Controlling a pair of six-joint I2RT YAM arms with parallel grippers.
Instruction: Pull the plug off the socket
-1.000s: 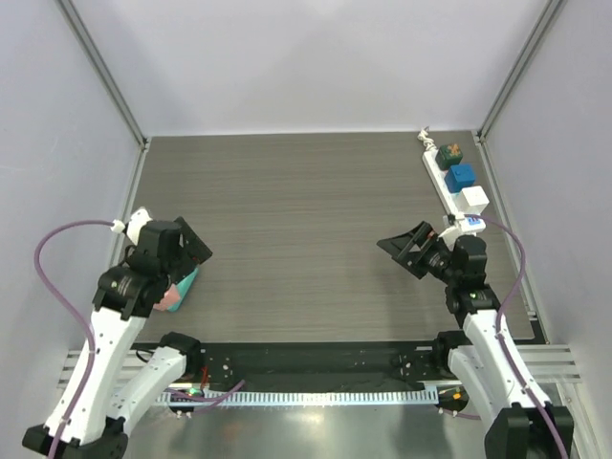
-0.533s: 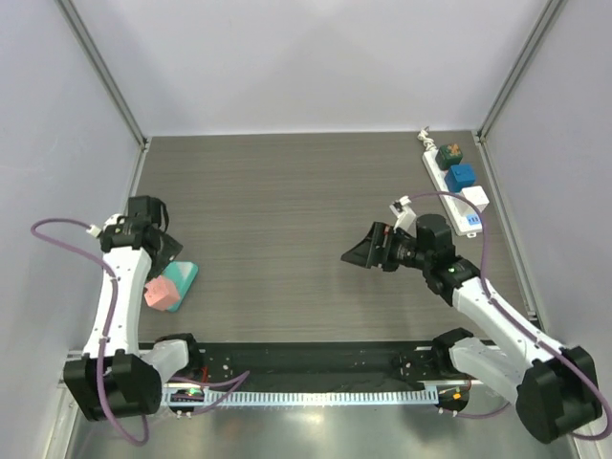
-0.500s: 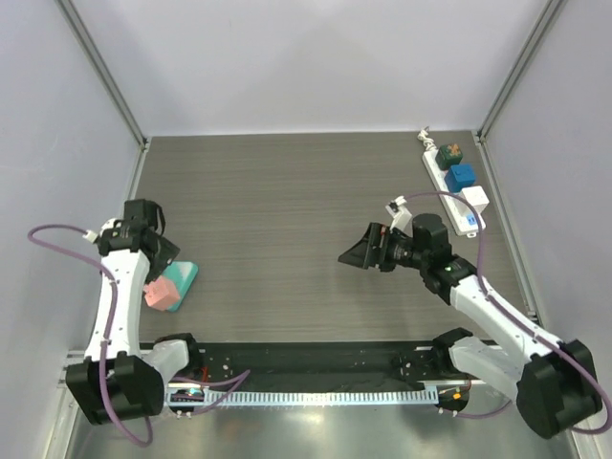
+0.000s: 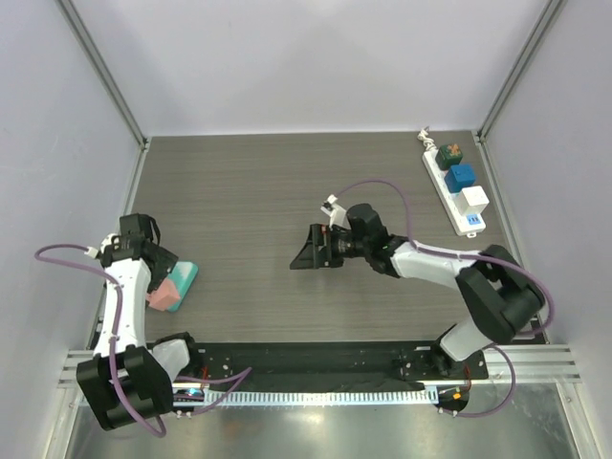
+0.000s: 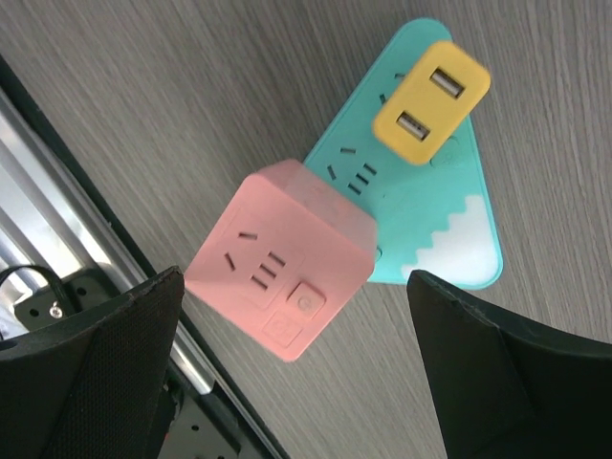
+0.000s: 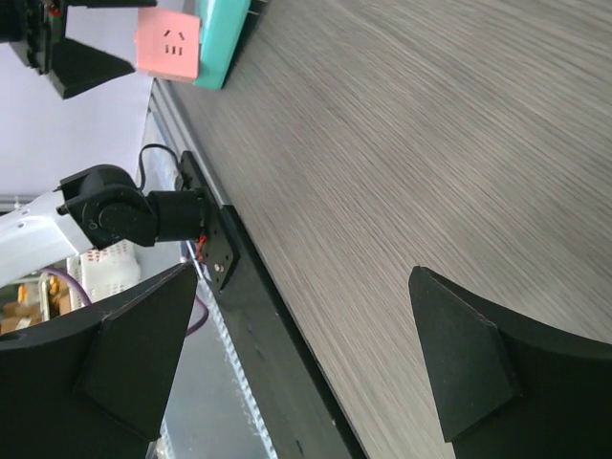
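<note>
table (image 4: 268,191): dark grey wood-grain top | far corner on my right: white power strip (image 4: 469,219) lies along the edge, knotted cord at far end | near my left arm: teal triangular block (image 4: 184,276) lies flat, pink cube (image 4: 161,295) touching it

Right gripper (image 4: 308,254) is displaced toward 9 o'clock, now mid-table, well apart from the socket (image 4: 457,182). Left gripper (image 4: 158,256) is likewise shifted toward 9 o'clock.

overhead plus two low wrist views
</note>
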